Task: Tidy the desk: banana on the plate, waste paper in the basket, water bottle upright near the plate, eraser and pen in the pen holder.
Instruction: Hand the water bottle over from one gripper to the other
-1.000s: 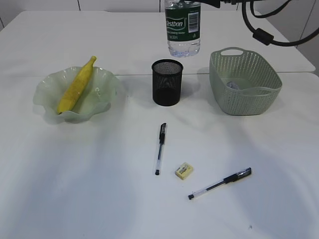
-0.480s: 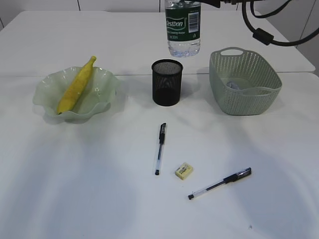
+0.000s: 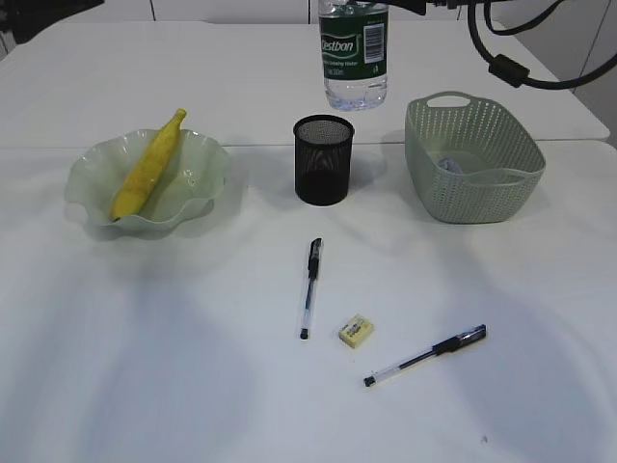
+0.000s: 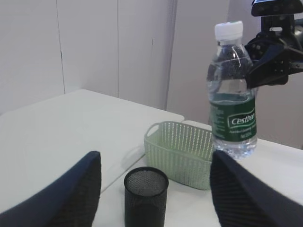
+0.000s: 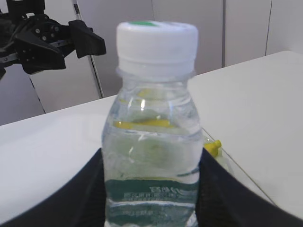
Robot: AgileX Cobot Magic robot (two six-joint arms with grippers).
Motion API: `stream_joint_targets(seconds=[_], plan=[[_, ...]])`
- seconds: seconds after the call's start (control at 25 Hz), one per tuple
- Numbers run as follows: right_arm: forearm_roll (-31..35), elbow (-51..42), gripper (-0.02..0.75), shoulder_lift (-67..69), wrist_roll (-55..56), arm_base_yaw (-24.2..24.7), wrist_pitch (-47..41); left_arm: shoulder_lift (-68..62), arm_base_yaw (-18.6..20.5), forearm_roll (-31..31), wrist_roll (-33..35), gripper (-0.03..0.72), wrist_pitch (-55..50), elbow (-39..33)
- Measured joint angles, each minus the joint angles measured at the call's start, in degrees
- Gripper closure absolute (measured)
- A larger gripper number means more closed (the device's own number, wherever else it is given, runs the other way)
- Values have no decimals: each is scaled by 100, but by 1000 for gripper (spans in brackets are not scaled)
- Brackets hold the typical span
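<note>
The water bottle is upright in the air, high above the table. My right gripper is shut on its body. Its base does not touch the table. The banana lies on the pale green plate at the left. Waste paper sits in the green basket. Two pens and a yellow eraser lie on the table in front. My left gripper is open and empty, well above the table, facing the pen holder, the basket and the bottle.
The right arm's cables hang over the back right corner above the basket. A seam runs across the white table behind the plate. The left arm shows high at the left in the right wrist view.
A dark part of the left arm has come into the top left corner of the exterior view. The bottle, plate, pens and eraser have not moved.
</note>
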State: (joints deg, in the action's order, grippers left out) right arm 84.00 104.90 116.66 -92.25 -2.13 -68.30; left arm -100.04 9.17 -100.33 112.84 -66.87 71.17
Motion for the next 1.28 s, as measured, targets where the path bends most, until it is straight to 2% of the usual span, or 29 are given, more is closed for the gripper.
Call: stream_joint_targets(seconds=[0.24,0.52,0.8,1.04,1.28], plan=[[0,0,379,0,0,0,0,-267,0,126,59,183,-3,-13],[0,0,379,0,0,0,0,-376,-12,147,466,183,-3,-305],[0,0,379,0,0,0,0,-433,-304,1,1172,183,-3,-785],[290,0,379,0,0,0,0,-446,-640,-49,1253,183,7,-800],[605,0,379,0,74,-11,0,-446,-677,-81,1264,183,7,-800]])
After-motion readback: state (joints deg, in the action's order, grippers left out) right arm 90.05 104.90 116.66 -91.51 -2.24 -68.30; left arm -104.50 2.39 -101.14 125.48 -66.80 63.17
